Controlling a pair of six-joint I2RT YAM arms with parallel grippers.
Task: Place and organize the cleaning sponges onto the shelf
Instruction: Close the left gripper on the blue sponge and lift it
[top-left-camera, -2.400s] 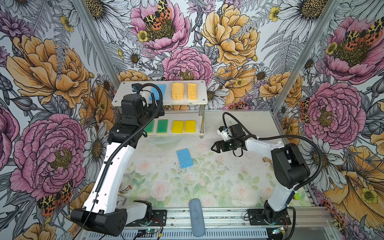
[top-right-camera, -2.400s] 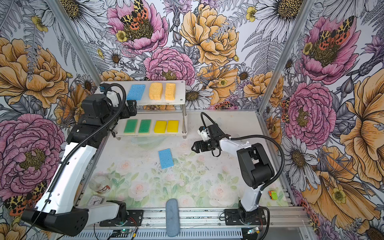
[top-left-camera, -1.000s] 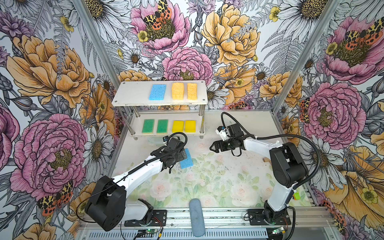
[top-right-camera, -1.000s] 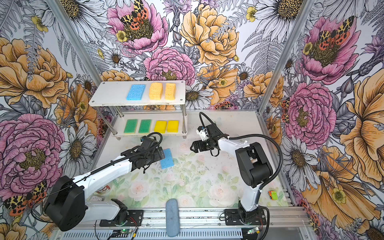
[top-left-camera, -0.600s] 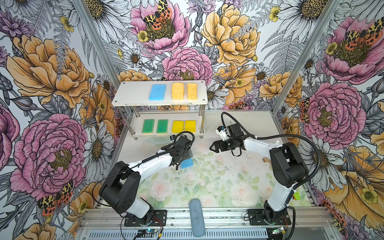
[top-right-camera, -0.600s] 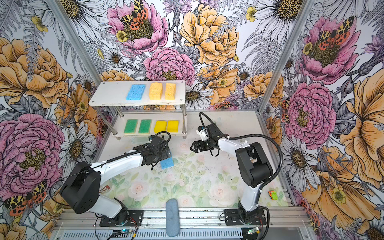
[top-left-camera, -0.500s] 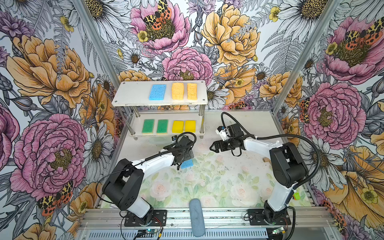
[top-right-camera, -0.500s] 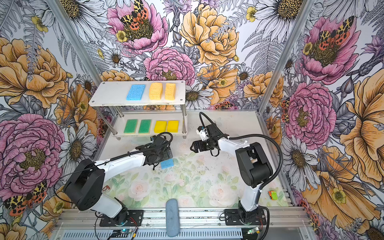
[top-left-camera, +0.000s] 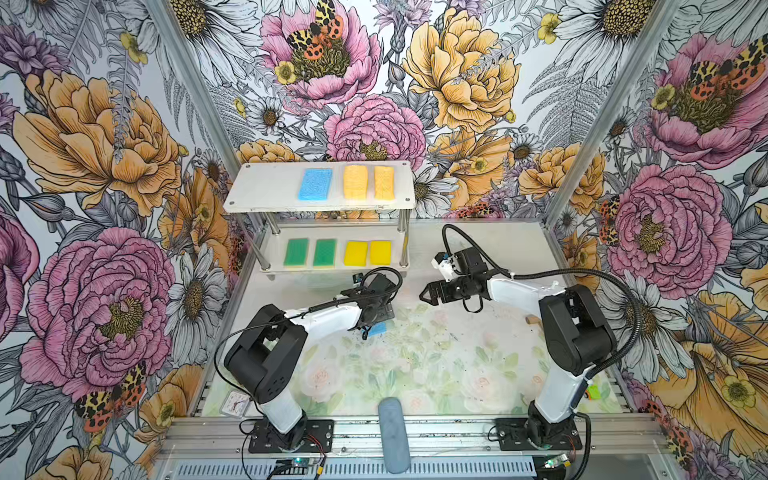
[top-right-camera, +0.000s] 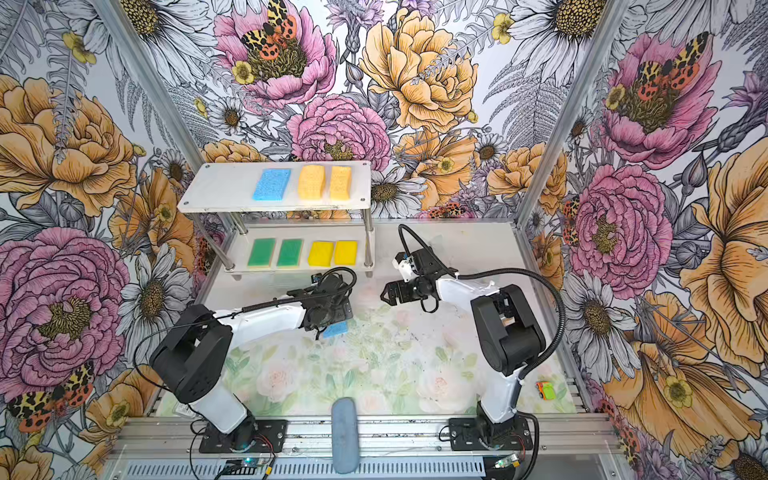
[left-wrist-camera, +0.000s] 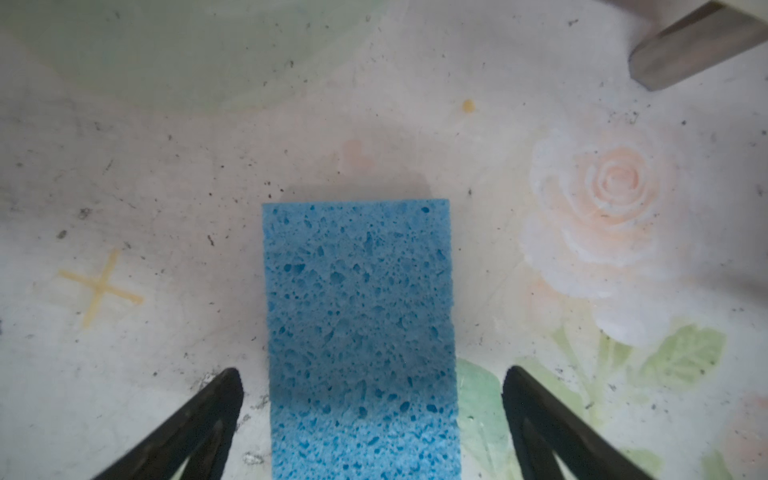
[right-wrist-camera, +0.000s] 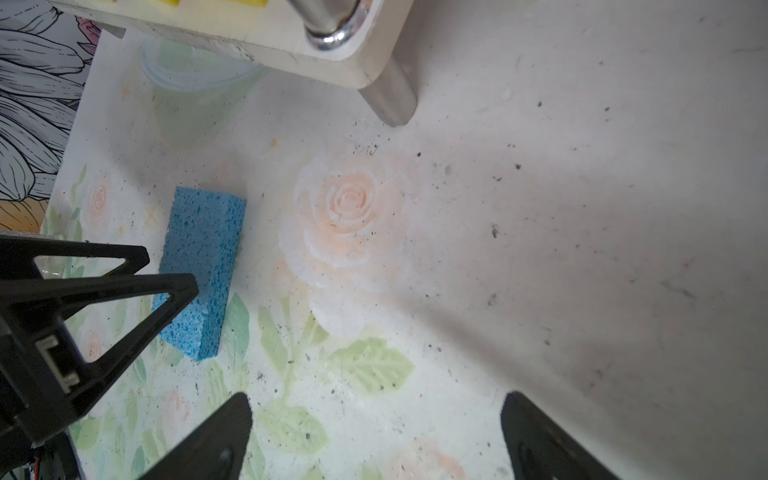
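Blue sponge (left-wrist-camera: 361, 332) flat on table (left-wrist-camera: 124, 166), long axis toward shelf (right-wrist-camera: 291, 54), between 2 wide-spread fingers (left-wrist-camera: 199, 415) of left end effector (left-wrist-camera: 372, 372), not touching. Right end effector (right-wrist-camera: 376, 399) wide, empty.

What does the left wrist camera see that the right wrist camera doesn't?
Only the left wrist view: the blue sponge seen straight down, between the open fingertips of the left end effector, a gap on each side. Only the right wrist view: the sponge's side face, a corner of the shelf with its shiny post, slivers of yellow sponges, wallpaper, and the right end effector open over bare table. Both: that sponge lying flat, the painted rose and a grey shelf foot.
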